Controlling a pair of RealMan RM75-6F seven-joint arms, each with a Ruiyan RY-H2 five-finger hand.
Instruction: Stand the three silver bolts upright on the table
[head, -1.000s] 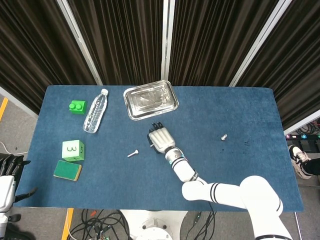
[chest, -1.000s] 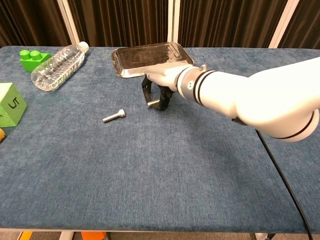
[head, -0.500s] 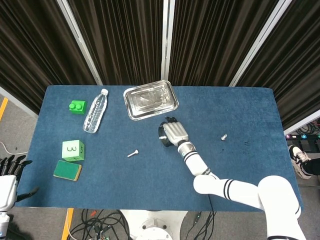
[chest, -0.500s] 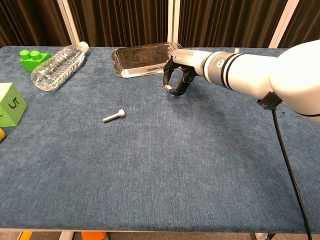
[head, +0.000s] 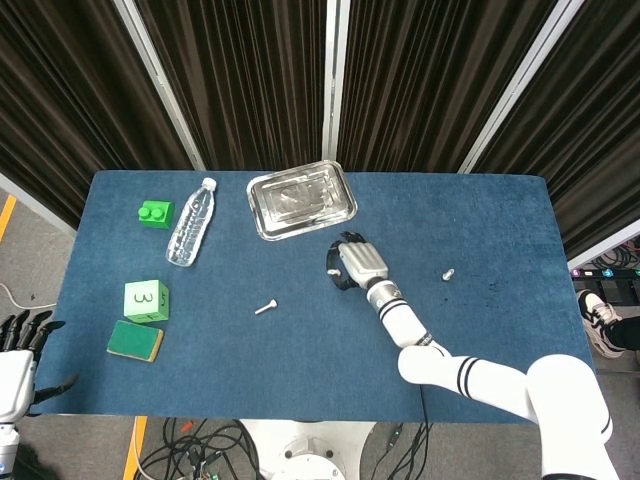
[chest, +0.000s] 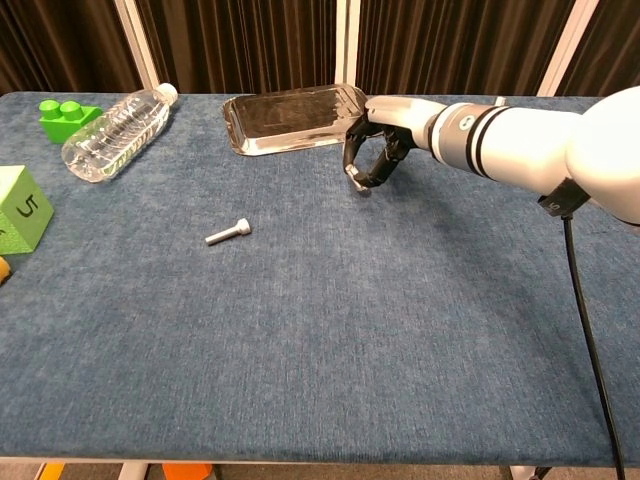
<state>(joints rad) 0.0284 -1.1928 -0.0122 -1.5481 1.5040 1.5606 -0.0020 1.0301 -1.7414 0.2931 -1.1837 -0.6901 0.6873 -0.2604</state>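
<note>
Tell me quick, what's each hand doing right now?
Left hand: open, holding nothing, off the table's edge.
Right hand: fingers curled around a silver bolt, held just above the table.

Your curled right hand (chest: 378, 152) hides most of a small silver bolt (chest: 353, 177); the chest view's left edge crops the green numbered cube (chest: 20, 208)

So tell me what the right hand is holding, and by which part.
The right hand pinches a silver bolt between its fingertips; which part of the bolt they grip cannot be told. The left hand holds nothing.
</note>
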